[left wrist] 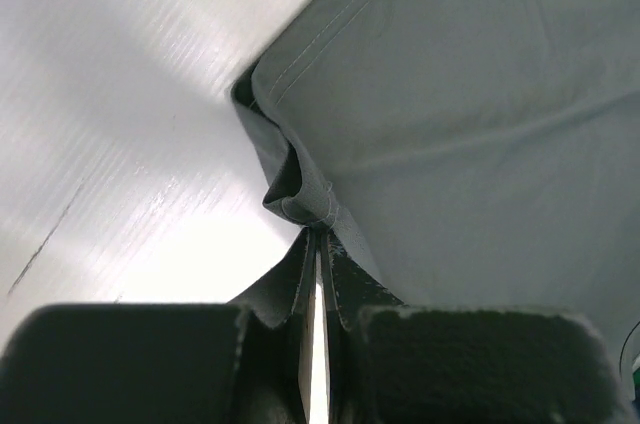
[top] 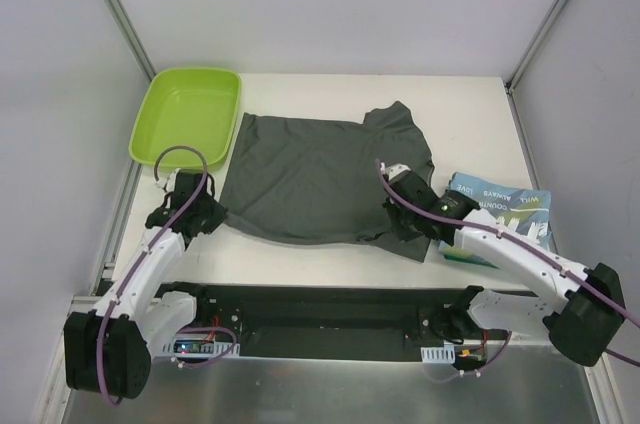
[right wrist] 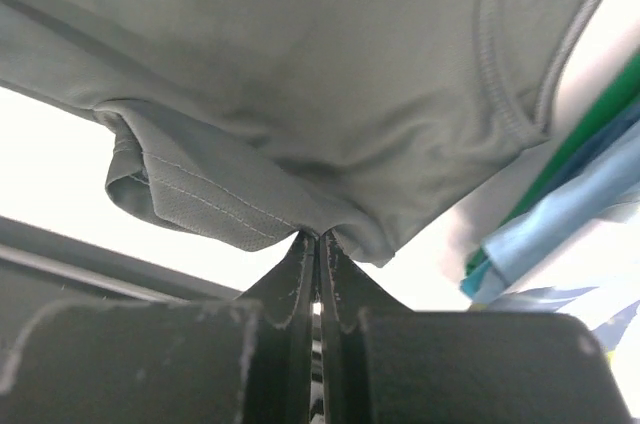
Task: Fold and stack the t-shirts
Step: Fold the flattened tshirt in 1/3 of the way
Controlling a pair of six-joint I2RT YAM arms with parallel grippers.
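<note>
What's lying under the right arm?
The light blue t-shirt, white lettering showing, on the table. The right arm covers its near left part, so that edge can't be seen.

Matt grey cloth t-shirt (top: 310,179), glossy plastic tray (top: 190,114)

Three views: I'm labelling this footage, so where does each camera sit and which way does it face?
Top external: above, behind the bases, looking down at the table; both arms show.
Left wrist: looks along the left gripper, shut on the dark grey t-shirt.
Right wrist: along the right gripper, shut on it too; light blue t-shirt beside.
Shared: the grey shirt, in all.
</note>
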